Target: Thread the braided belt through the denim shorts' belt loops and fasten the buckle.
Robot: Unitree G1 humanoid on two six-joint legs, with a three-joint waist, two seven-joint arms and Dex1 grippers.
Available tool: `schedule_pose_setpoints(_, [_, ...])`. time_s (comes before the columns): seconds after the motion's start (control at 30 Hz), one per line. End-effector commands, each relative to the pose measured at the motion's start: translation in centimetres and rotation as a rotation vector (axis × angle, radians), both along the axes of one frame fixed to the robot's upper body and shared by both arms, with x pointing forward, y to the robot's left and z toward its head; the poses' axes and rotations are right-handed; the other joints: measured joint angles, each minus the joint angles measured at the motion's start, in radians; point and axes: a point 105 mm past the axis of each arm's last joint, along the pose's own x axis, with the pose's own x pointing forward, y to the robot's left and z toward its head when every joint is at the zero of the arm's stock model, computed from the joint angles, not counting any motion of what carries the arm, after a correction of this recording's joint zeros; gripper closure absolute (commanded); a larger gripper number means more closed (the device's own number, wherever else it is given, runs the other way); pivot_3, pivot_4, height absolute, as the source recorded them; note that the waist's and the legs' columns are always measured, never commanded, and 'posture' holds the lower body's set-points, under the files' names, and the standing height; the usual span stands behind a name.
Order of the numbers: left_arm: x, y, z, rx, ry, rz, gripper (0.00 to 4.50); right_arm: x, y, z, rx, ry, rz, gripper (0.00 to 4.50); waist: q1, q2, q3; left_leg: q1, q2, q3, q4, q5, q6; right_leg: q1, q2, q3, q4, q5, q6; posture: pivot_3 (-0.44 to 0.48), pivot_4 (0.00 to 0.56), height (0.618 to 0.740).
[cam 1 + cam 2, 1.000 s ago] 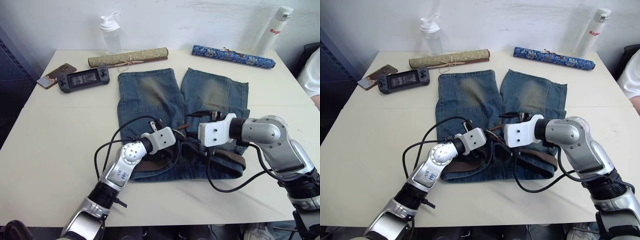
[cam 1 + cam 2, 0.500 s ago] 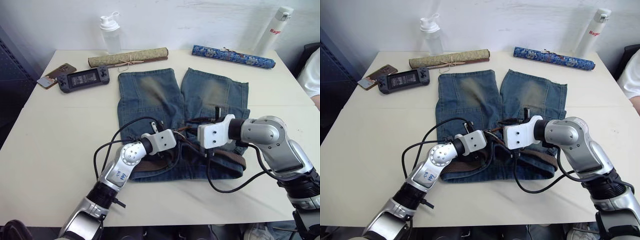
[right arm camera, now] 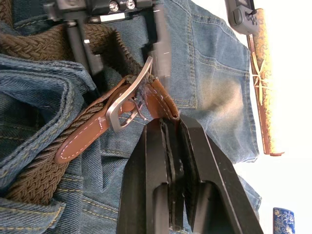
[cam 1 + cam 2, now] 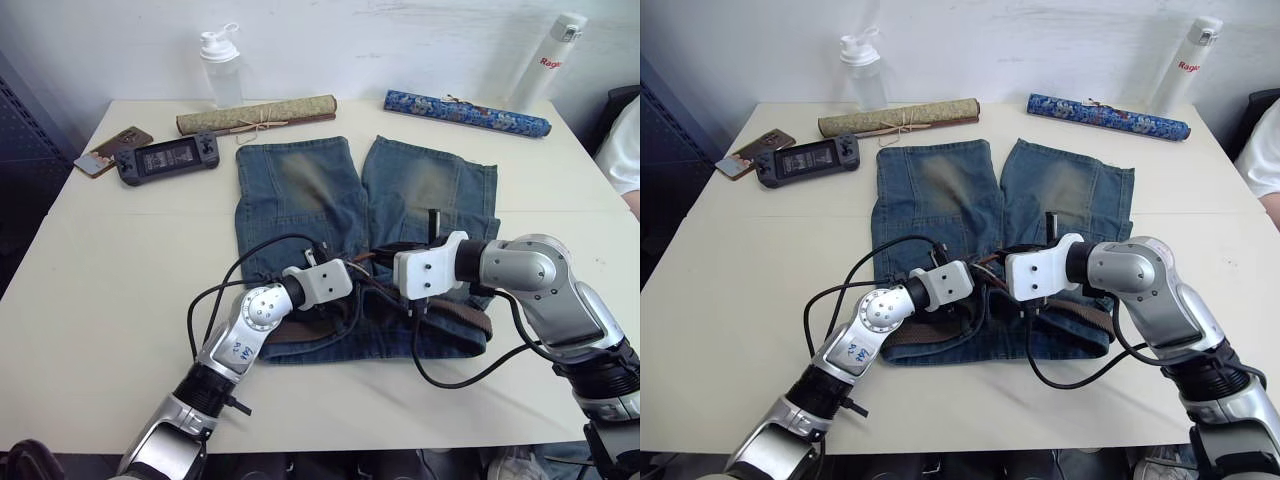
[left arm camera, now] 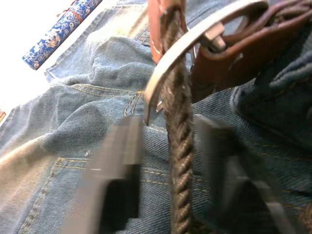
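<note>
The denim shorts (image 4: 300, 190) lie flat mid-table with the waistband toward me. The braided belt (image 4: 468, 316) runs along that waistband under denim folds. Its tan leather tip (image 3: 73, 146) passes through the silver buckle (image 3: 124, 107). My right gripper (image 3: 163, 124) is shut, its tips pinching the brown leather fold beside the buckle. My left gripper (image 5: 170, 124) is open, its fingers standing either side of the woven strap (image 5: 178, 185) just below the buckle (image 5: 195, 34) without touching it. The belt loops are hidden under folds and my arms.
Along the far edge lie a tan scroll (image 4: 256, 115) and a blue scroll (image 4: 466, 113), with a clear bottle (image 4: 221, 68) and a white bottle (image 4: 545, 62) behind them. A game console (image 4: 167, 158) and phone (image 4: 112, 150) sit far left. A person's sleeve (image 4: 625, 140) shows at the right edge.
My right gripper's fingers closed at the leather by the buckle. After that, my left gripper's fingers opened off the strap. Both arms stayed nearly in place.
</note>
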Motion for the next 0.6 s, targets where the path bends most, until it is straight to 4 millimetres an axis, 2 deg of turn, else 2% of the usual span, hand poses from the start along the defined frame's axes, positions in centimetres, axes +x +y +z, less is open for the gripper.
schedule_pose_setpoints(0.03, [-1.1, 1.2, 2.1, -0.113, 0.043, -0.064, 1.22, -0.7, 0.1, 1.9, 0.061, -0.062, 0.018, 4.5, -0.001, 0.0, 0.0, 0.0, 0.0, 0.0, 0.0, 0.0, 0.0, 0.0, 0.0, 0.0, 0.0, 0.0, 0.0, 0.0, 0.15, 0.717])
schedule_pose_setpoints(0.17, [-2.0, 3.6, 4.0, -0.233, 0.127, -0.124, 1.22, -0.9, -0.4, 2.4, 0.085, -0.074, 0.006, 4.5, -0.001, 0.0, 0.0, 0.0, 0.001, 0.0, 0.0, 0.0, 0.0, 0.0, 0.0, 0.0, 0.0, 0.0, 0.0, 0.0, 0.15, 0.717])
schedule_pose_setpoints(0.3, [-2.5, 5.4, 4.0, -0.33, 0.324, -0.183, 1.22, -1.2, -0.6, 2.6, 0.108, -0.083, 0.005, 4.5, 0.0, 0.0, 0.0, 0.0, 0.0, 0.0, 0.001, 0.0, 0.0, 0.0, 0.0, 0.0, 0.0, 0.0, 0.0, 0.0, 0.15, 0.717])
schedule_pose_setpoints(0.37, [-1.2, 6.6, 3.7, -0.358, 0.362, -0.129, 1.22, -1.3, -0.7, 2.8, 0.12, -0.095, 0.009, 4.5, -0.001, 0.0, 0.0, 0.0, 0.0, 0.0, 0.001, 0.0, 0.0, 0.0, 0.0, 0.0, 0.0, 0.0, 0.0, 0.0, 0.15, 0.717])
schedule_pose_setpoints(0.43, [0.4, 7.6, 2.5, -0.332, 0.386, -0.049, 1.22, -1.4, -0.8, 3.0, 0.131, -0.103, 0.01, 4.5, 0.002, 0.0, 0.0, 0.0, 0.0, 0.0, 0.001, 0.0, 0.0, 0.0, 0.001, 0.0, 0.0, 0.0, 0.0, 0.0, 0.15, 0.717])
schedule_pose_setpoints(0.6, [2.3, 8.8, -1.2, -0.172, 0.451, 0.055, 1.22, -2.1, -1.0, 3.9, 0.166, -0.122, 0.025, 4.5, 0.0, 0.0, 0.0, 0.0, 0.0, 0.0, 0.001, 0.0, 0.0, 0.0, 0.001, 0.0, 0.001, 0.0, 0.0, 0.0, 0.15, 0.717])
